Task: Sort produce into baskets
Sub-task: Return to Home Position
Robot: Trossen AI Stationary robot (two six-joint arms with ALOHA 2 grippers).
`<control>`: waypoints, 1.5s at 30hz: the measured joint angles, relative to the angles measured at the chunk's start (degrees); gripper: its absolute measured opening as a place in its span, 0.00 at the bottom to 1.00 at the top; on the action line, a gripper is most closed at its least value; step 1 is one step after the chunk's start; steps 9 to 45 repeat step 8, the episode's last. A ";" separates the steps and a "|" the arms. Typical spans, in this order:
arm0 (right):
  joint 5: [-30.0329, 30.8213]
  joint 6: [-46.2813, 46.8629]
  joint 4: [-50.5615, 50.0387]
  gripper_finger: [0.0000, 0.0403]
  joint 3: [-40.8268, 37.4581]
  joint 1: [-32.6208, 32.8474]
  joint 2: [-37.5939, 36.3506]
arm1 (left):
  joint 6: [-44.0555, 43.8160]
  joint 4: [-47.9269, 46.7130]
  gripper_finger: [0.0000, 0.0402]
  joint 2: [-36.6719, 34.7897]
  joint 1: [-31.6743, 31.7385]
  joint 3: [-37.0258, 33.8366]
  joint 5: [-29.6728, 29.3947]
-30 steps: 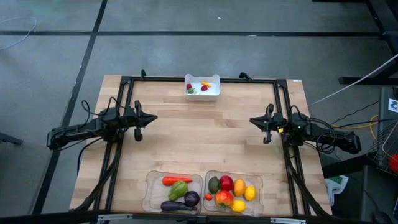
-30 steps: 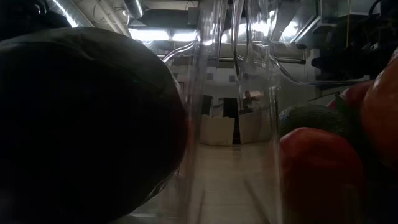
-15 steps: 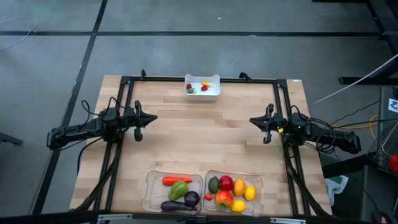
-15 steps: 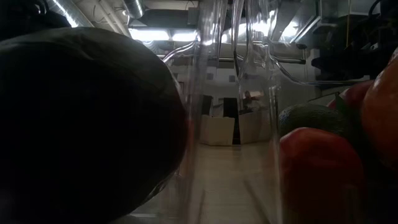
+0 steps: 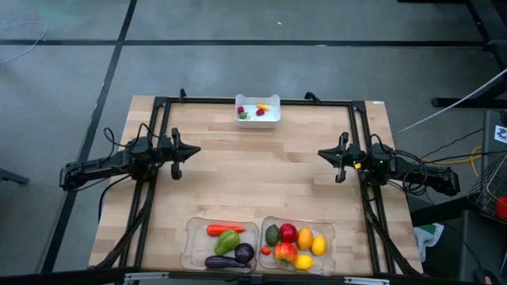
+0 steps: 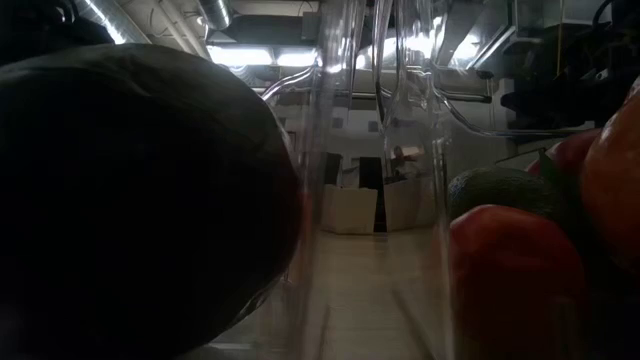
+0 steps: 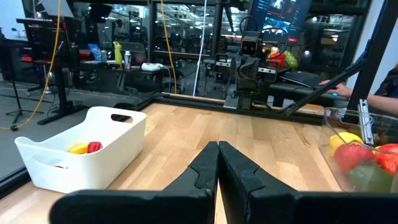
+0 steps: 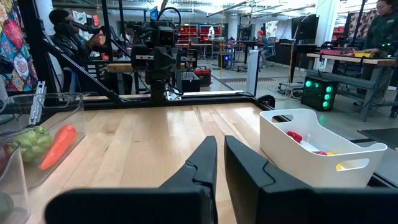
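Two clear trays stand at the table's near edge. The left tray [image 5: 222, 244] holds an orange carrot [image 5: 224, 229], a green pepper [image 5: 227, 241] and purple eggplants [image 5: 230, 260]. The right tray [image 5: 297, 244] holds a red apple [image 5: 288, 233], yellow lemons [image 5: 318, 245] and other fruit. A white bin [image 5: 258, 111] with tiny red and yellow pieces stands at the far edge. My left gripper [image 5: 196, 149] hovers at mid-left, shut and empty. My right gripper [image 5: 321, 154] hovers at mid-right, shut to a thin slit and empty.
A black frame [image 5: 253, 101] runs along the table's far edge and down both sides. The low view looks through the tray walls at a dark eggplant [image 6: 130, 200] and red fruit [image 6: 510, 280]. People show in the room beyond the table [image 8: 68, 31].
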 joint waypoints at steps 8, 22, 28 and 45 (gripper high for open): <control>0.00 0.00 0.02 0.08 0.00 -0.02 0.00 | 0.18 0.00 0.02 0.00 0.00 0.00 0.00; 0.00 0.00 0.02 0.08 0.00 -0.02 0.00 | 0.18 0.00 0.02 0.00 0.00 0.00 0.00; 0.00 0.00 0.02 0.08 0.00 -0.02 0.00 | 0.18 0.00 0.02 0.00 0.00 0.00 0.00; 0.00 0.00 0.02 0.08 0.00 -0.02 0.00 | 0.18 0.00 0.02 0.00 0.00 0.00 0.00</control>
